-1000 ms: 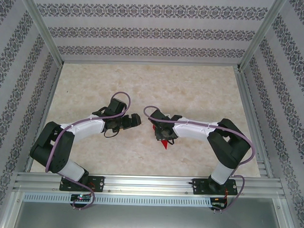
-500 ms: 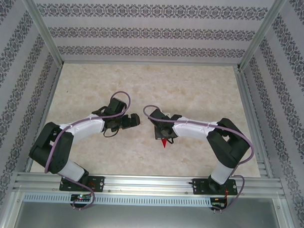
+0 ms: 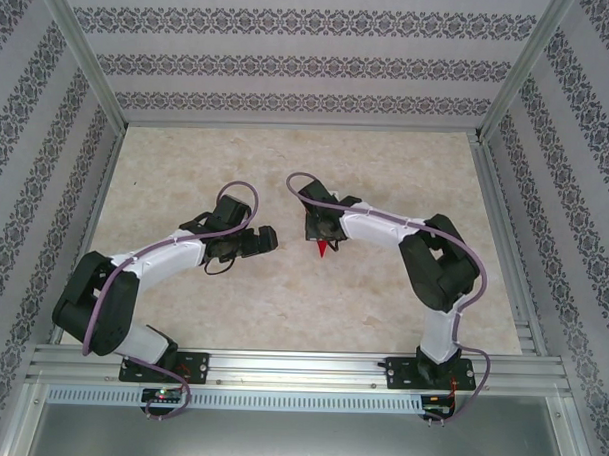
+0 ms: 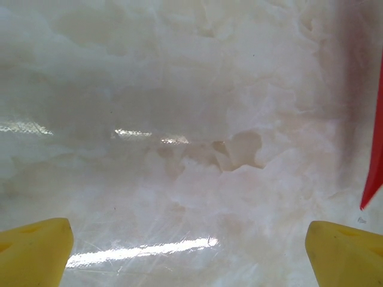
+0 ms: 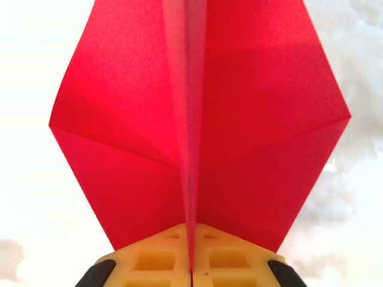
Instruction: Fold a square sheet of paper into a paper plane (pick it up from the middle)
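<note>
Right gripper [image 5: 191, 274] is clamped tight on the paper plane [image 5: 197, 119], pinching its central ridge, with the wings flaring to either side ahead of the fingers. The arm has carried it farther out over the table [image 3: 407, 172] than a second ago. Left gripper [image 4: 190, 254] stays wide open and holds nothing, with a red edge just beyond its right finger, cut off by the frame. From above, only a red tip pokes out below the right gripper, and its wrist view crops the nose.

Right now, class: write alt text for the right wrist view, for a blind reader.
A red paper plane, wings spread beside a central ridge, is pinched between shut yellow fingers over a pale marbled table.
</note>
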You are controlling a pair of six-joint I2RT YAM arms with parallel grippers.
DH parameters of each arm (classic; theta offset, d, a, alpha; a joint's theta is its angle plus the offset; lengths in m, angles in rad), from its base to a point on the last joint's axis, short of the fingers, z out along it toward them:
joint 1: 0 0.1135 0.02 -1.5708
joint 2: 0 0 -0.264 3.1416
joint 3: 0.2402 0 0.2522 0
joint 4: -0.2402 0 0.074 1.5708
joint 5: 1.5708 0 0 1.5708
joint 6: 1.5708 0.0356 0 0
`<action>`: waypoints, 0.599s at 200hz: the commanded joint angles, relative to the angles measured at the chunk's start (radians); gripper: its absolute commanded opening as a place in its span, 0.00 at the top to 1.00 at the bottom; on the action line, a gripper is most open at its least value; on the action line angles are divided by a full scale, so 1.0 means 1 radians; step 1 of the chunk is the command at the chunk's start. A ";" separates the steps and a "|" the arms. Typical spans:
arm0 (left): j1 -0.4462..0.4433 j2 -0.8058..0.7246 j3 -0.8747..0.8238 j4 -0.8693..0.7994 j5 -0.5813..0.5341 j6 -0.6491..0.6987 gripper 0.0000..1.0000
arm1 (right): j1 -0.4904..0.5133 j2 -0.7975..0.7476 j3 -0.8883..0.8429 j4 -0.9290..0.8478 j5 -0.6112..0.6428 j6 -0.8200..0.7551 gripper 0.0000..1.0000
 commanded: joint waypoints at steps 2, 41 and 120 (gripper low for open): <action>0.011 -0.021 0.009 -0.027 -0.019 0.022 0.00 | -0.018 0.044 0.059 -0.003 -0.010 -0.041 0.93; 0.011 -0.019 0.009 -0.027 -0.016 0.021 0.00 | -0.027 0.090 0.087 -0.004 -0.041 -0.042 0.90; 0.011 -0.018 0.004 -0.024 -0.010 0.020 0.00 | -0.024 0.134 0.069 0.020 -0.064 -0.014 0.88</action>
